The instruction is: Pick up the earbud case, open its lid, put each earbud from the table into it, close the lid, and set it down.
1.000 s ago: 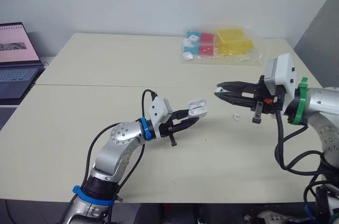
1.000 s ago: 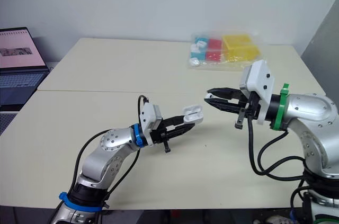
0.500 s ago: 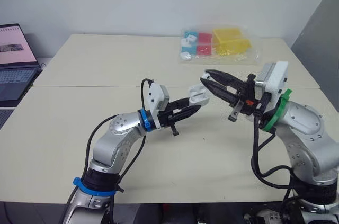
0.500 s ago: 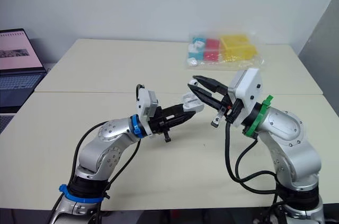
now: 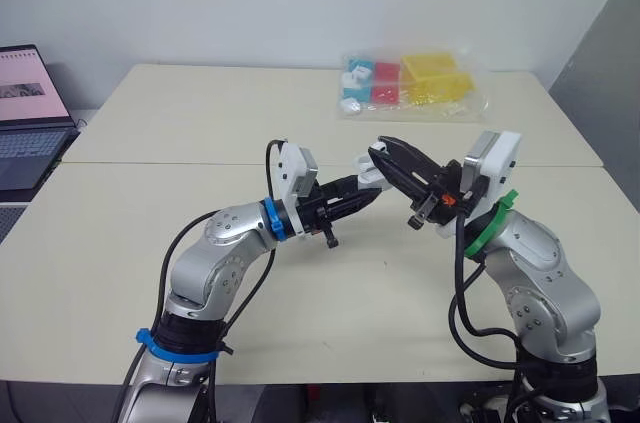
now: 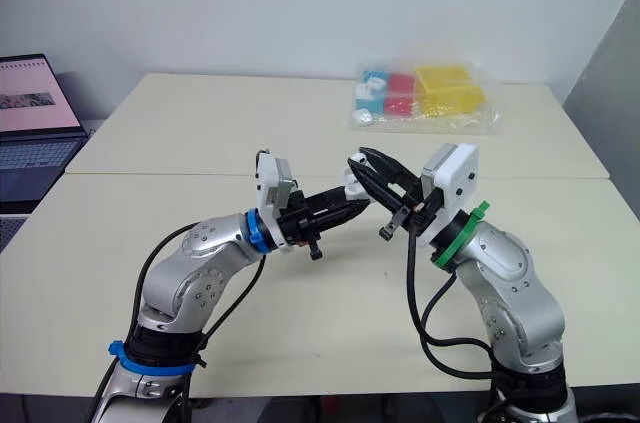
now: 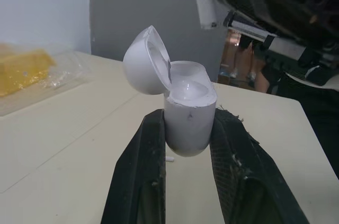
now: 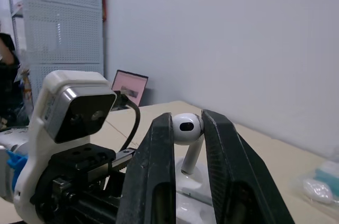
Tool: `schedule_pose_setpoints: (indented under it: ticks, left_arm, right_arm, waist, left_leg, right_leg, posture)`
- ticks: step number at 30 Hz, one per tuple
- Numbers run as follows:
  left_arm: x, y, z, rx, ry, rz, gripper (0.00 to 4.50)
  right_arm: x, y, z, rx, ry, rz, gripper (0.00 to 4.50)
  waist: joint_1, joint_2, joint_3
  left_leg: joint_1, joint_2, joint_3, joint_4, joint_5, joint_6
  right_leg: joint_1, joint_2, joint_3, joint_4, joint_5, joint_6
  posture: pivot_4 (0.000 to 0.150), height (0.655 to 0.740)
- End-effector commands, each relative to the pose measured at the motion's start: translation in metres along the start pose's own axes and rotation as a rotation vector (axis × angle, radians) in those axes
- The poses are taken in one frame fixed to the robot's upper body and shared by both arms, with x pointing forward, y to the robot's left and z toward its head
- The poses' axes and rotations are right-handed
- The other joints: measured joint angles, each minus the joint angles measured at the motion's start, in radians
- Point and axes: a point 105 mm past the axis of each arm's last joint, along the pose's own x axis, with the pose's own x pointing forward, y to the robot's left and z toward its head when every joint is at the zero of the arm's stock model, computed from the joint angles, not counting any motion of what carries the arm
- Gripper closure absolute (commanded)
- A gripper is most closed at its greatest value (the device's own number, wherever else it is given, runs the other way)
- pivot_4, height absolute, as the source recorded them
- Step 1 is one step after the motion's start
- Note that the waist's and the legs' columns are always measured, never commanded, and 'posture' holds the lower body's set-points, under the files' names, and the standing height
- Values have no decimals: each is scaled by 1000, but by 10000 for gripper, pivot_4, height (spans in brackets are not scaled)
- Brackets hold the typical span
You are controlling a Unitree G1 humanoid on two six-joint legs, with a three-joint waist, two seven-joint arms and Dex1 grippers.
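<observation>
Closing the gap, the right hand (image 5: 378,148) has swung in from well apart a second ago, and its tips now sit right over the left hand (image 5: 370,189), which has lifted a little to meet it.

Nearest, the left hand is closed firmly on the lower half of the case (image 7: 188,115) and holds it upright, clear of the surface (image 5: 200,123). The lid (image 7: 145,62) is flipped back and stands open on the side away from the right hand, so the wells face up.

Just above that, the right hand is pinched shut on an earbud (image 8: 186,127). It grips the round head, and the stem hangs down towards the open case. Stem and case look very close, but I cannot tell whether they touch.

My read is that the case is picked up and opened, and the step in hand is seating this earbud. The next move calls for a small, straight descent with the stem lined up over one well. The right hand should let go only once the bud is in, while the left hand keeps the case steady.

Below the left hand, a white speck (image 7: 168,158) lies on the surface. It may be the other earbud, but it is too small to tell.

Far beyond both hands sits a bag (image 5: 410,83) of coloured blocks. A laptop (image 5: 30,113) stands off the left hand's side.
</observation>
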Motion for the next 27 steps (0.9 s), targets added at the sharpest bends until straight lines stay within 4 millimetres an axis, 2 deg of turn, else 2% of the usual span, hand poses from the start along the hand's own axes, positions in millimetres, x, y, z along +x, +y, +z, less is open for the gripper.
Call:
schedule_pose_setpoints:
  ticks: [1,27]
  left_arm:
    - [2,-4,18,31,-56,-20,37080]
    - [-1,-7,14,46,-50,-38,37080]
  right_arm:
    - [-1,0,5,-19,-37,-14,41027]
    - [-17,-15,-16,-85,25,-91,41027]
  waist:
    - [0,0,0]
    - [0,0,0]
  left_leg:
    - [0,0,0,0,0,0]
    - [0,0,0,-1,0,0]
  right_leg:
    - [0,0,0,0,0,0]
    - [0,0,0,-1,0,0]
  posture:
    - [1500,7359]
    - [1500,7359]
